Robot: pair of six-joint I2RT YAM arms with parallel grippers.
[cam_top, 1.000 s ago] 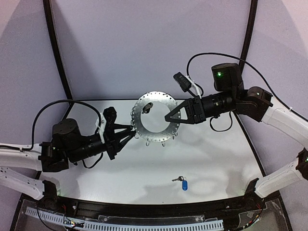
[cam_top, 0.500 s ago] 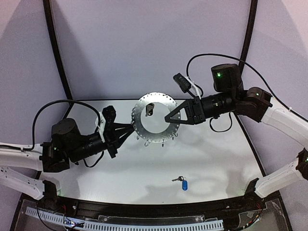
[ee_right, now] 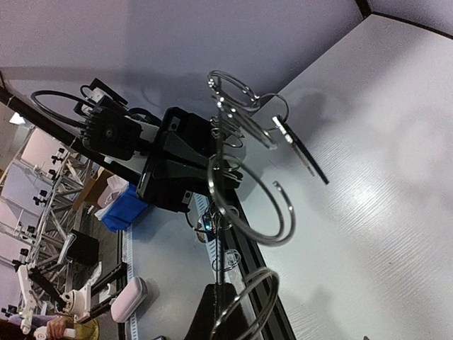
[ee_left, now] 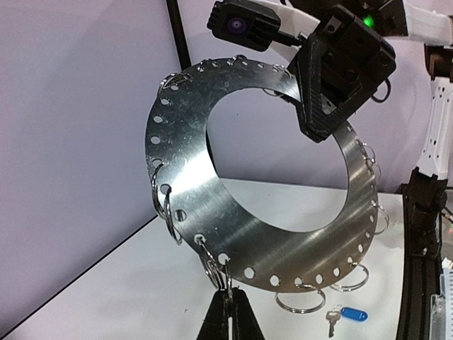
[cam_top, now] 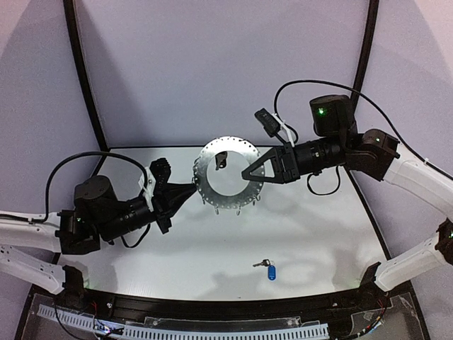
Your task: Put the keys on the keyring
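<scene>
The left gripper [ee_left: 226, 315] has its fingers pressed tight together, pinching a wire loop [ee_left: 214, 268] that hangs from the low near rim of the keyring [ee_left: 233, 234]. The right gripper [cam_top: 248, 173] is clamped flat on the opposite side of the keyring, its fingers closed across the metal band and holding it up off the table [cam_top: 318, 241]. The keyring stands nearly upright between the two arms, tilted a little, its big hole facing the left wrist camera. Small holes run around its rim, and several more loops dangle from the lower edge. From the right wrist the keyring is seen almost edge-on, with loops fanned out in front of the lens and the left gripper beyond them. A dark key [cam_top: 220, 160] hangs at the upper left of the hole, at the inner edge of the band. How it is attached cannot be told. The tagged key [cam_top: 267, 268] lies on the table near the front edge, well apart from the keyring and both grippers, with its blue tag away from them
</scene>
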